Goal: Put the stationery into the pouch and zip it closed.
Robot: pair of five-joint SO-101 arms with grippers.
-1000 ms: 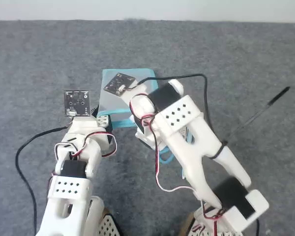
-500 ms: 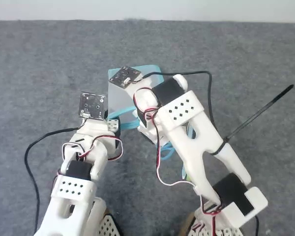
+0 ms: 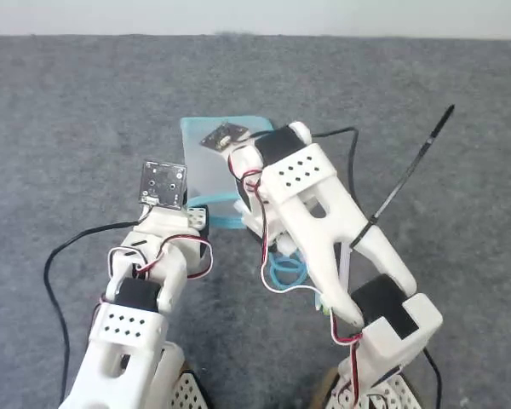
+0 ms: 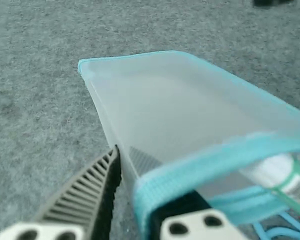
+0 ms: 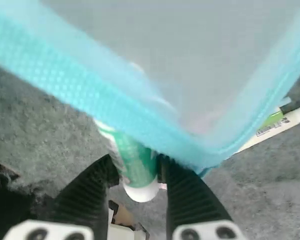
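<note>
I see the translucent frosted plastic pouch with a turquoise zip band (image 3: 206, 166) just past table centre in the high view, toward 12 o'clock. Its far corners are rounded, and the turquoise trim runs around the outline. The mouth faces 6 o'clock, toward both arm bases.

The left gripper (image 4: 132, 192) is clenched on the near rim of the pouch. Its ribbed finger presses the frosted wall and its other finger sits under the turquoise band, so the mouth is lifted off the surface.

The right gripper (image 5: 136, 166) is clamped on a green-and-white cylindrical tube (image 5: 132, 152). The tube's far end passes beneath the turquoise band. I cannot tell whether it is inside the mouth or under the pouch.

A white pen with a green label (image 5: 285, 120) lies on the surface just beside one corner of the pouch. In the high view, a loop of light-blue cord (image 3: 285, 268) lies at 5 o'clock from the pouch, beneath the right arm.

The grey felt-like table surface (image 3: 85, 102) runs wide from the pouch toward 9, 12 and 3 o'clock. Its far edge meets a pale strip at 12 o'clock. A thin black strap (image 3: 409, 170) juts from the right arm toward 1 o'clock. The two arms stand close together at 6 o'clock.
</note>
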